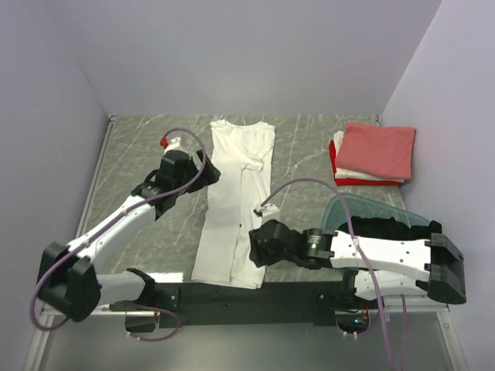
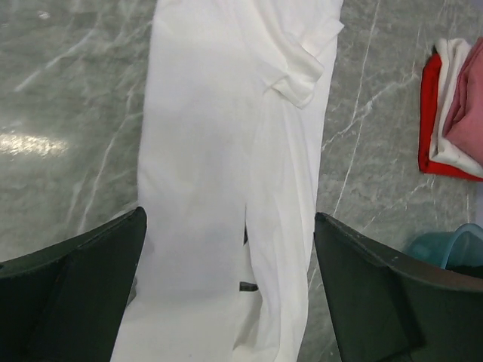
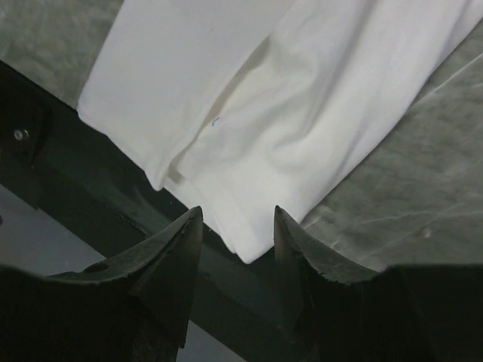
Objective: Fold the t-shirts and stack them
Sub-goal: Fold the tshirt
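Hovering over the grey marbled table (image 1: pixel 139 154), the left gripper (image 2: pixel 230 219) sits above the left edge of the large white t-shirt (image 1: pixel 232 201), roughly at its far half, jaws spread fully wide, nothing between them and no contact with the cloth. The shirt is in the middle of the table, folded lengthwise into a narrow strip. Its long axis runs near-to-far with the collar end pointing at the back wall and the hem end at the arm bases. One sleeve (image 2: pixel 302 75) is tucked inward on the right side near the far end. Two flaps meet along the centre line, and a small dark mark shows in the gap between them in the left wrist view. The hem end overhangs the table's near edge onto the black base rail (image 1: pixel 232 297). The right gripper (image 3: pixel 238 215) hovers above the shirt near the hem's right corner, jaws partly spread, the corner tip lying well below the fingers, nothing between them, no pinch. Far right, well apart from the strip: a folded stack, with a salmon-pink shirt (image 1: pixel 379 148) on top, a white one (image 1: pixel 340 139) under it and a red one (image 1: pixel 335 158) at the bottom. The teal tub (image 1: pixel 371 207) sits nearer, just behind the right arm.
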You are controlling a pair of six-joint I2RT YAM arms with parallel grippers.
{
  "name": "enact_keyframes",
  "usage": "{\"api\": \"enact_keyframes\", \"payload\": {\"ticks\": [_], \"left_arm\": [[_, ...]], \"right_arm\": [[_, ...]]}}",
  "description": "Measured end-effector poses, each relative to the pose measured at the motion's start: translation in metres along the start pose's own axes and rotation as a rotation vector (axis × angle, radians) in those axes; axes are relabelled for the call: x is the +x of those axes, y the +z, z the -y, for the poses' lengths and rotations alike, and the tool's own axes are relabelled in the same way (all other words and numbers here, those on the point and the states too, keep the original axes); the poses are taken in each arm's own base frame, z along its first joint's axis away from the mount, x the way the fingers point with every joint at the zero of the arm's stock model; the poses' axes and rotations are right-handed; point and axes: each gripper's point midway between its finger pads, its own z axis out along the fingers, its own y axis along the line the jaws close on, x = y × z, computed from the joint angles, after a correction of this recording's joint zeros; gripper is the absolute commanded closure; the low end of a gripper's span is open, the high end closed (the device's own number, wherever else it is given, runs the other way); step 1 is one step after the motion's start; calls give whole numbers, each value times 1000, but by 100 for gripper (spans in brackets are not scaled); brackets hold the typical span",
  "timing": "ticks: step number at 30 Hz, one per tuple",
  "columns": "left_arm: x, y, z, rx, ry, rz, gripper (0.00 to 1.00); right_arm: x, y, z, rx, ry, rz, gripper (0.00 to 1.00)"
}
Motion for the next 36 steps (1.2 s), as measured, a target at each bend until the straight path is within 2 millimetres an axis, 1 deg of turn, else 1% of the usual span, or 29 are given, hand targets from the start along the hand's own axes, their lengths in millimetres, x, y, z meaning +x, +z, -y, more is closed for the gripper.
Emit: {"api": "enact_keyframes", "payload": {"ticks": [3, 5, 7, 13, 15, 17, 20, 26, 29, 36], "left_arm": [[3, -20, -11, -18, -20, 22, 1], [4, -29, -19, -36, -31, 38, 1], [7, -32, -26, -55, -33, 39, 1], [23, -31, -42, -111, -27, -5, 1], [24, -32, -44, -118, -26, -8, 1], [23, -32, -44, -120, -25, -7, 1], [23, -34, -45, -122, -24, -3, 1], [19, -37, -43, -114, -27, 11, 1], [20, -37, -43, -114, -28, 9, 1], [24, -36, -46, -119, -30, 0, 1]], "right_arm": [[22, 11, -8, 35, -29, -50, 51], [32, 20, -10, 72, -51, -84, 52], [37, 31, -17, 106, -81, -112, 52], [45, 63, -58, 136, -162, -150, 52], [51, 71, -63, 147, -179, -166, 52], [57, 75, -62, 167, -190, -183, 52], [59, 73, -55, 194, -188, -190, 51], [49, 59, -55, 181, -158, -153, 50], [45, 57, -56, 182, -149, -138, 50], [53, 59, -42, 242, -140, -158, 50]]}}
